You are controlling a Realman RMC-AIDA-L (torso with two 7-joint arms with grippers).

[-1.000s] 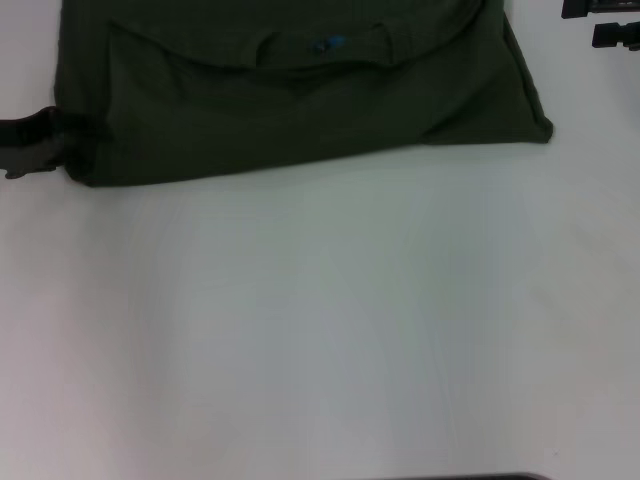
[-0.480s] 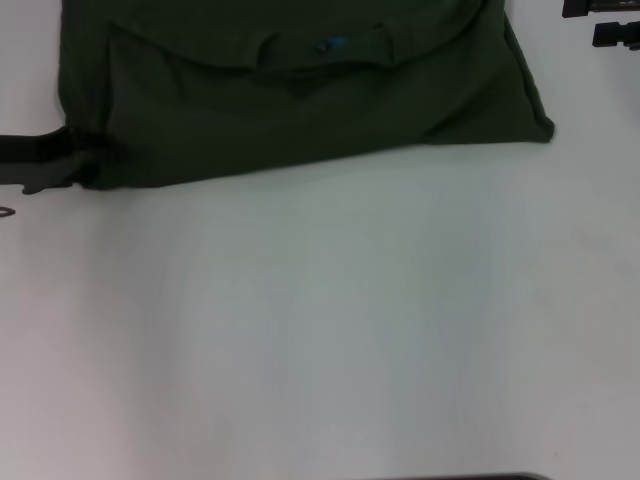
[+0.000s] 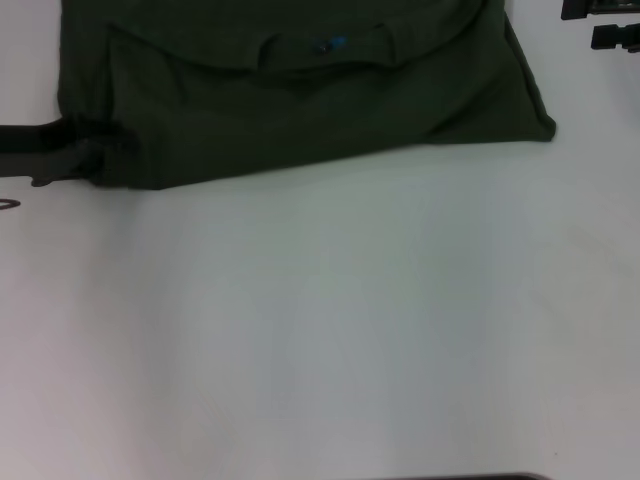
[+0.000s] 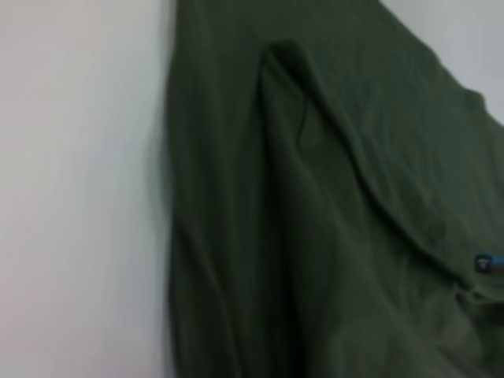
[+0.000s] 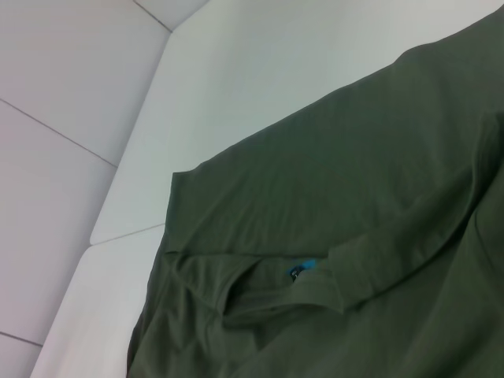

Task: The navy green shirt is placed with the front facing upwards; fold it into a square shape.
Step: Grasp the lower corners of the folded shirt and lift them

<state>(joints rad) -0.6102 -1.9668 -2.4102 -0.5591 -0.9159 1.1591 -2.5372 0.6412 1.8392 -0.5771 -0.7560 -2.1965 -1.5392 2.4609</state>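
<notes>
The left pincer (image 3: 85, 160) reaches in low from the table's left edge and meets the near-left corner of the shirt (image 3: 300, 100); its fingers sit against, or possibly around, the dark hem there, but whether they are closed on the cloth cannot be told. The olive-green shirt lies partly folded at the far side of the white table (image 3: 330, 330), spread wider from left to right than from near to far. Its collar, with a small blue neck label (image 3: 330, 43), sits near the middle of the far part, and its near edge runs at a slight slant. The wide near half of the table carries nothing. At the far right, the right pincer (image 3: 608, 22) hangs just off the shirt's far-right edge, only its dark tip in view, its fingers open, though how wide is impossible to judge. With the shirt's bulk lying to the right of the left pincer, which is the nearer, a likely next fold would carry that corner rightward across the long axis.
</notes>
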